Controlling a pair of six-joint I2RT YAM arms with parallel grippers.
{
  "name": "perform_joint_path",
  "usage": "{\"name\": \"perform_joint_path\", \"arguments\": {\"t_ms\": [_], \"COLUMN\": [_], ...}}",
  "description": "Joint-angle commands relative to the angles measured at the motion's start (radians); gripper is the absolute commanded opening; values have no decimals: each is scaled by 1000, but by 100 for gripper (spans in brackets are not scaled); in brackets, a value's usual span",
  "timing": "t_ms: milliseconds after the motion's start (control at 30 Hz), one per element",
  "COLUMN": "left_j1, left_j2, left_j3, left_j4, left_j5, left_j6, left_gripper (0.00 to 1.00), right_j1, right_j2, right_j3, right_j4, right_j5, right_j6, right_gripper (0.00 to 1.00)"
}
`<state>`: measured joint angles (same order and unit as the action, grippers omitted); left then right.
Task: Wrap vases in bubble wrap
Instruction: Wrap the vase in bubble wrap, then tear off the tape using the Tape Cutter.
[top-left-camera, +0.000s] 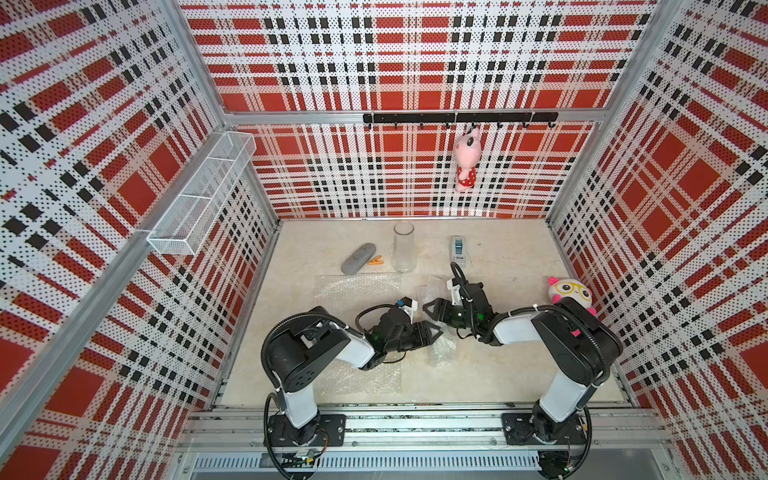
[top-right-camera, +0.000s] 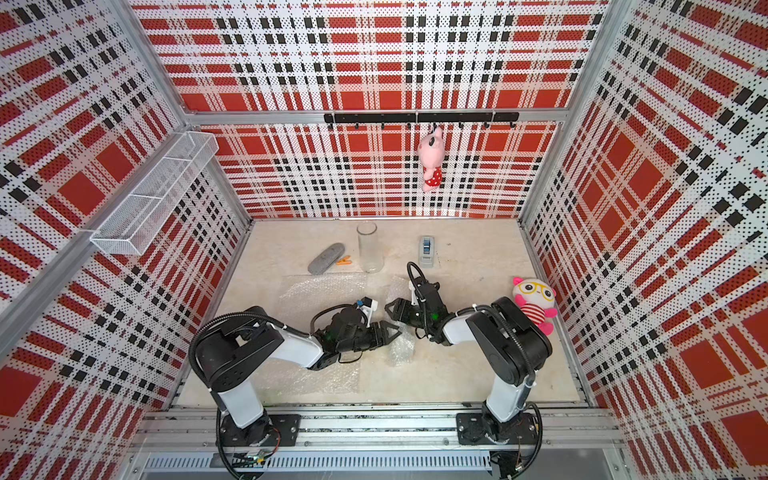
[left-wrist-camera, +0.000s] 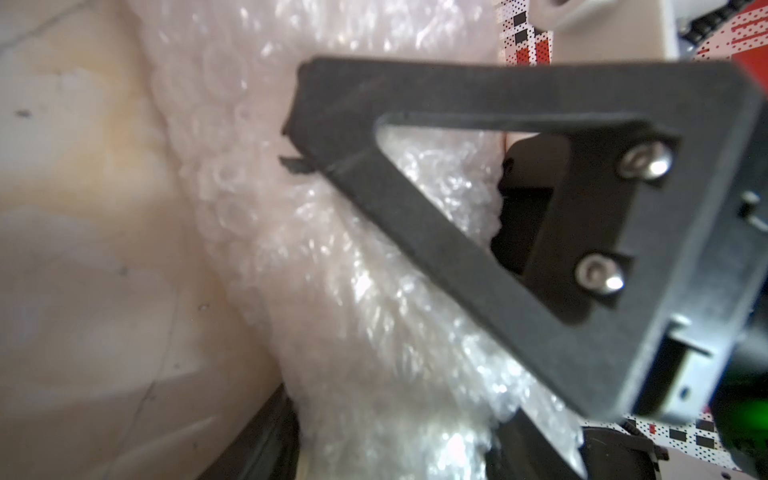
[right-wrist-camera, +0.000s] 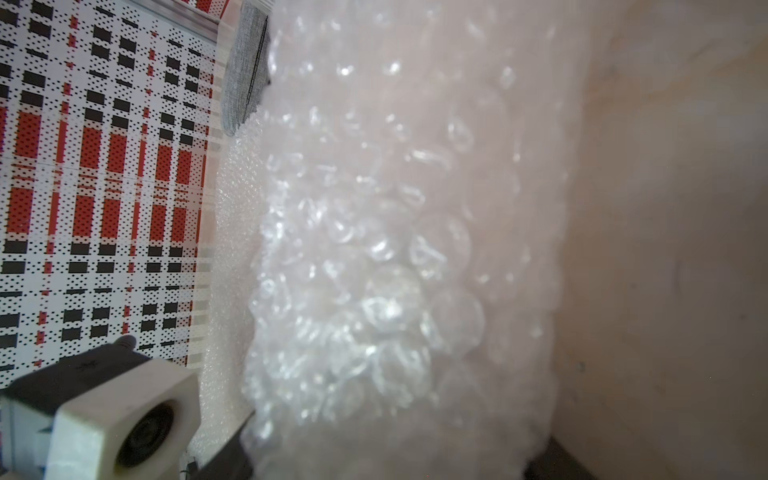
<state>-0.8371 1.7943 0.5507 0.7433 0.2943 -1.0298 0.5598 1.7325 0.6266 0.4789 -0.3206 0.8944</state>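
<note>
Clutter stood beyond the jaws toward the back wall. There was an upright, bare clear glass cylinder vase (top-left-camera: 404, 247) (top-right-camera: 369, 247), with a grey oval fabric case (top-left-camera: 358, 258) and a small orange clip (top-left-camera: 376, 261) on its one side. A grey tape dispenser (top-left-camera: 458, 248) stood on its other side. A round-faced plush toy in yellow glasses (top-left-camera: 569, 293) sat behind the right arm.

Nothing stood between the left gripper (top-left-camera: 434, 332) (top-right-camera: 395, 332) and the right gripper (top-left-camera: 429, 309) (top-right-camera: 390, 309) except a rolled bundle of clear bubble wrap (top-left-camera: 441, 345) (top-right-camera: 401, 347). It lay on the beige marbled tabletop (top-left-camera: 498, 353), with the two grippers meeting over it tip to tip. A flat sheet of clear bubble wrap (top-left-camera: 353, 291) lay spread behind and under the left gripper.

The top views showed the roll only as a crinkled, shiny lump. The wrist views showed its round bubbles over something pale, which could not be identified.

In the left wrist view a black triangular finger (left-wrist-camera: 436, 241) lay against the roll (left-wrist-camera: 353, 311), with the jaws part-open astride it. Whether they squeezed it could not be told.

In the right wrist view the roll (right-wrist-camera: 374, 249) filled the gap, and dark fingers (right-wrist-camera: 557, 461) showed at both its flanks, but the part-open jaws did not hold it. That view also caught the grey case (right-wrist-camera: 245, 83) beyond the roll, and a white camera block (right-wrist-camera: 104, 415).
</note>
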Motion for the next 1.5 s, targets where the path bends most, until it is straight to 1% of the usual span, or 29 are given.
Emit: {"name": "perform_joint_path", "arguments": {"t_ms": [0, 100, 167, 267, 333, 400, 433, 467, 500, 533, 633, 767, 867, 967, 1067, 1233, 1467], "left_j1": [9, 16, 14, 4, -5, -8, -9, -9, -10, -10, -10, -10, -10, -11, -14, -17, -17], "left_j2": [23, 25, 29, 33, 36, 38, 35, 35, 31, 27, 12, 2, -6, -9, -7, -6, 5], "left_j3": [-15, -4, 5, 11, 18, 25, 27, 28, 28, 28, 25, 20, 18, 18, 22, 25, 32], "left_j4": [-129, -156, -169, -170, -174, -182, -186, -186, -189, -192, -204, -211, -215, -220, -220, -221, -222], "left_j5": [-22, -15, -11, -11, -9, -7, -5, -2, -1, -1, -3, -6, -15, -24, -24, -21, -14], "left_j6": [72, 96, 107, 113, 117, 126, 130, 135, 140, 147, 154, 157, 157, 153, 149, 146, 146], "left_gripper": [47, 43, 41, 41, 40, 39, 39, 38, 38, 37, 35, 35, 35, 35, 35, 35, 35], "right_j1": [-1, -52, -109, -192, -252, -306, -330, -350, -367, -383, -417, -436, -436, -436, -434, -428, -418], "right_j2": [-71, -132, -178, -228, -236, -214, -191, -166, -133, -96, 17, 197, 297, 378, 435, 482, 506], "right_j3": [39, 94, 144, 222, 289, 353, 392, 429, 471, 509, 624, 808, 908, 1014, 1081, 1124, 1116], "right_j4": [-155, -302, -410, -542, -608, -646, -662, -678, -696, -709, -723, -771, -792, -832, -857, -876, -885], "right_j5": [39, 59, 59, 72, 80, 69, 56, 50, 46, 37, 13, -70, -104, -95, -99, -97, -71], "right_j6": [-72, -180, -259, -387, -452, -497, -518, -533, -549, -563, -578, -581, -576, -590, -596, -601, -621], "right_gripper": [69, 77, 81, 85, 85, 81, 76, 72, 67, 60, 41, 31, 30, 31, 32, 32, 33]}}
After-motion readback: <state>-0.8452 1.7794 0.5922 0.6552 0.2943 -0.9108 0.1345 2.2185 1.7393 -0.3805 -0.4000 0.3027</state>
